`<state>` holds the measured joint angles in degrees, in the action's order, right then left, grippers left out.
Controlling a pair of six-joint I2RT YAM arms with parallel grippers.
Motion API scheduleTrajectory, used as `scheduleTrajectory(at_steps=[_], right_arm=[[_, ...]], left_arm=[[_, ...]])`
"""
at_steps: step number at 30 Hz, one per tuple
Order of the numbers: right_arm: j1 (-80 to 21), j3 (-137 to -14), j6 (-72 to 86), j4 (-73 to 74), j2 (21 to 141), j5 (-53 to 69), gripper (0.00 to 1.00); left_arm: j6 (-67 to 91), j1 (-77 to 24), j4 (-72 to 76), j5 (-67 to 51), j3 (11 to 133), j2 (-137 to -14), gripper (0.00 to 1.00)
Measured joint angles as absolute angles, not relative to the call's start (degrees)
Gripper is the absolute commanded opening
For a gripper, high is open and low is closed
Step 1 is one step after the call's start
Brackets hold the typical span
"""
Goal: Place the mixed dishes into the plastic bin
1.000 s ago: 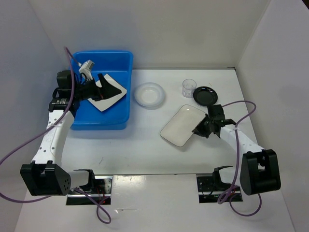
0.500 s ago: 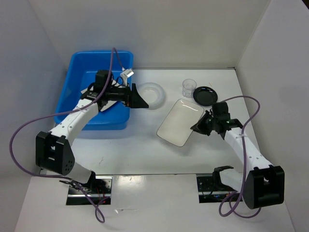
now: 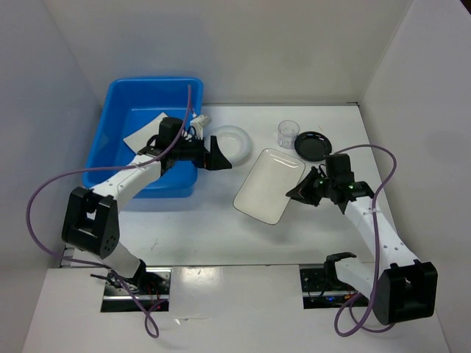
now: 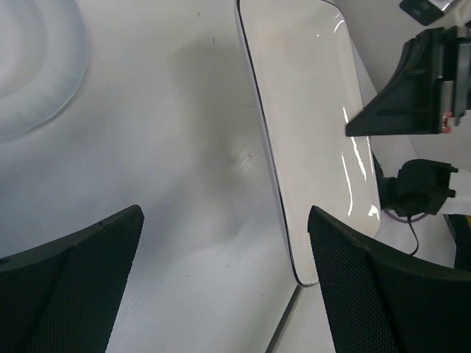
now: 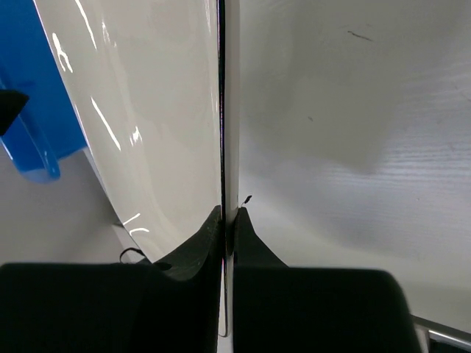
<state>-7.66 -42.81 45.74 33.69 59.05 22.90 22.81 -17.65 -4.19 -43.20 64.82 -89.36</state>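
Bin (image 3: 103,147) stands far left on the desk, blue, with the plate (image 3: 143,131) lying in it, partly hidden by the left arm (image 3: 125,176). Left jaws are spread wide and hold nothing, out past the bin's right wall and just beside the dish (image 3: 228,141). The left wrist view shows both fingers (image 4: 73,294) apart with bare desk between them, the dish at upper left and the tray (image 3: 268,184) ahead on the right. Tray is mid-desk and tilted, its right edge pinched in the right jaws, which are closed hard on the rim. The right wrist view shows it edge-on between the pads (image 5: 257,250). Whether its far corner touches the desk I cannot tell. Cup (image 3: 288,133) and bowl (image 3: 313,145) stand behind the tray, near each other, not yet picked. Judgement: the step in hand is carrying the tray left to the bin. An edge grip on a flat, glossy piece will likely pivot or slip, so go slowly, lift clear of the dish and the bin's rim, and lower the tray flat onto the plate rather than dropping it. The left jaws sit in the tray's path, so either draw them aside or let them take the free edge, closing before the right jaws let go. Writing: none readable on any piece, and no brand or label seen.
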Motion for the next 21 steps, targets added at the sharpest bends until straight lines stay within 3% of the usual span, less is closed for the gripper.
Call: scheduleTrajectory(at_steps=[5,11,13,15,21], right_arm=[[-9.4,-44.0,46.6,33.9,59.7,23.7,0.00],[-12.4,-46.9,47.8,33.6,61.6,24.6,0.00],[-12.7,-47.6,48.1,33.5,62.0,24.8,0.00],[-12.8,-48.2,48.2,33.4,62.4,24.7,0.00],[-12.8,-48.4,48.4,32.9,64.6,24.8,0.00]], left_arm=[[23.5,-22.5,-1.1,-40.5,64.8,-92.4,1.00],[25.7,-24.4,1.5,-40.3,64.8,-95.3,0.85],[26.1,-24.4,1.9,-40.3,64.8,-96.0,0.71],[26.8,-24.2,2.6,-40.5,64.8,-96.6,0.64],[28.5,-24.3,4.6,-40.8,65.4,-97.8,0.62]])
